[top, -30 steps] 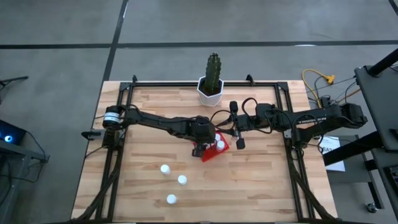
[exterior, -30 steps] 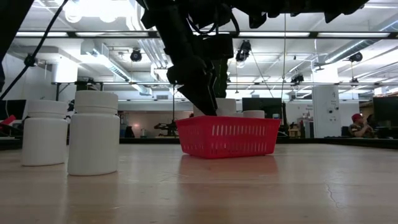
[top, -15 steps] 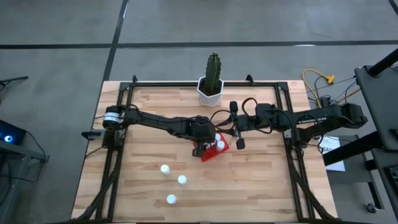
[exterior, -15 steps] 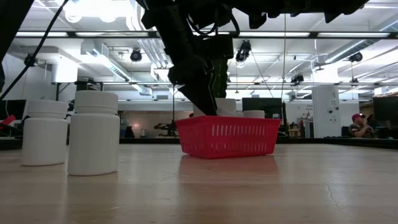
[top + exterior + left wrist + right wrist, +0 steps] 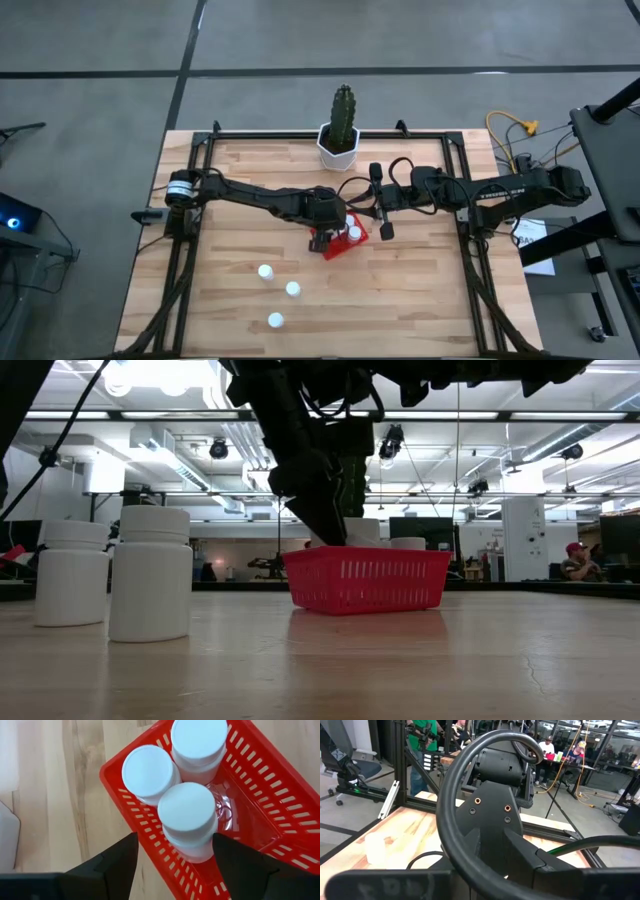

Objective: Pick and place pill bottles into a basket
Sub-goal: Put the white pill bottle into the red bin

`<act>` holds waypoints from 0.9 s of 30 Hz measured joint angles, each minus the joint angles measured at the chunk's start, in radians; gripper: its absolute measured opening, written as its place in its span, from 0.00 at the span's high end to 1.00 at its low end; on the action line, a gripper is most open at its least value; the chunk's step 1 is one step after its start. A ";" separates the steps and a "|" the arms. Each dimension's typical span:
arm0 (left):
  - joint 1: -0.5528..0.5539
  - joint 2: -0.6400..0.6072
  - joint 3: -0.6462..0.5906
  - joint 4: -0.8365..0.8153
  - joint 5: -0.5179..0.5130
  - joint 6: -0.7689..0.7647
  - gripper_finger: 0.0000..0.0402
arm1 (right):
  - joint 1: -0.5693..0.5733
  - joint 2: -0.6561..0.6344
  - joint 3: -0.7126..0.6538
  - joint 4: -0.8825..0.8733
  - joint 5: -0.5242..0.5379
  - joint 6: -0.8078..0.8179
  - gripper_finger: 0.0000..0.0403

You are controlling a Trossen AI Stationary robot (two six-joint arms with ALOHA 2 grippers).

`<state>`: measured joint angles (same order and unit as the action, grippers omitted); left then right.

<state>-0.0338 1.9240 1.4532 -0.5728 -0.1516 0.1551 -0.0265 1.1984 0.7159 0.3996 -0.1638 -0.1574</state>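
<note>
Since three pill bottles [image 5: 265,271] wait loose toward the tabletop's [image 5: 420,290] front edge, the job looks about half done. Mid-table, the left gripper [image 5: 172,852] hangs over the red basket [image 5: 260,810], its fingers spread on either side of a third bottle [image 5: 187,817] standing inside, seemingly just let go. The right gripper [image 5: 383,228] idles beside the basket; it is nearly shut. At the back edge stands a potted cactus [image 5: 341,125].
</note>
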 joint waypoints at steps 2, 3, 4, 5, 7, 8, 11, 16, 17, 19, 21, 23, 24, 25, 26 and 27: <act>0.000 0.000 0.000 -0.005 0.000 -0.018 0.41 | 0.000 0.000 0.000 0.000 0.000 0.000 0.83; 0.000 0.000 0.000 -0.006 0.000 -0.019 0.41 | 0.000 0.000 0.000 0.000 0.000 0.000 0.83; 0.000 0.000 0.000 -0.012 0.000 -0.019 0.41 | 0.000 0.000 0.000 0.000 0.000 0.000 0.83; -0.001 0.000 0.000 -0.017 0.000 -0.019 0.41 | 0.000 0.000 0.000 0.000 0.000 0.000 0.83; -0.002 0.000 0.000 -0.017 0.000 -0.021 0.41 | 0.000 0.000 0.000 0.000 0.000 0.000 0.82; -0.002 0.000 0.000 -0.018 0.000 -0.021 0.41 | 0.000 0.000 0.000 0.000 0.000 0.000 0.82; -0.002 0.000 0.000 -0.017 0.001 -0.021 0.41 | 0.000 0.000 0.000 0.000 0.000 0.000 0.81; -0.002 0.000 0.000 -0.016 0.000 -0.021 0.41 | 0.000 0.000 0.000 0.000 0.000 0.000 0.81; -0.003 0.000 0.000 -0.016 0.001 -0.021 0.41 | 0.000 0.000 0.000 0.000 0.000 0.000 0.82; -0.003 0.000 0.000 -0.016 0.001 -0.021 0.41 | 0.000 0.000 0.000 0.000 0.000 0.000 0.82; -0.002 0.000 0.000 -0.016 0.001 -0.021 0.41 | 0.000 0.000 0.000 0.000 0.000 0.000 0.83; -0.002 0.000 0.000 -0.016 0.001 -0.021 0.41 | 0.000 0.000 0.000 0.000 0.000 0.000 0.83; -0.002 0.000 0.000 -0.016 0.003 -0.021 0.41 | 0.000 0.000 0.000 0.000 0.000 0.000 0.83; -0.003 0.000 0.000 -0.017 0.011 -0.021 0.41 | 0.000 0.000 0.000 0.000 0.000 0.000 0.83; -0.003 0.000 0.000 -0.020 0.026 -0.020 0.41 | 0.000 0.000 0.000 0.000 0.000 0.000 0.83; -0.005 0.000 0.000 -0.023 0.045 -0.019 0.41 | 0.000 0.000 0.000 0.000 0.000 0.000 0.82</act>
<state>-0.0384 1.9240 1.4532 -0.5955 -0.1063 0.1365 -0.0265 1.1988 0.7158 0.3992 -0.1638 -0.1574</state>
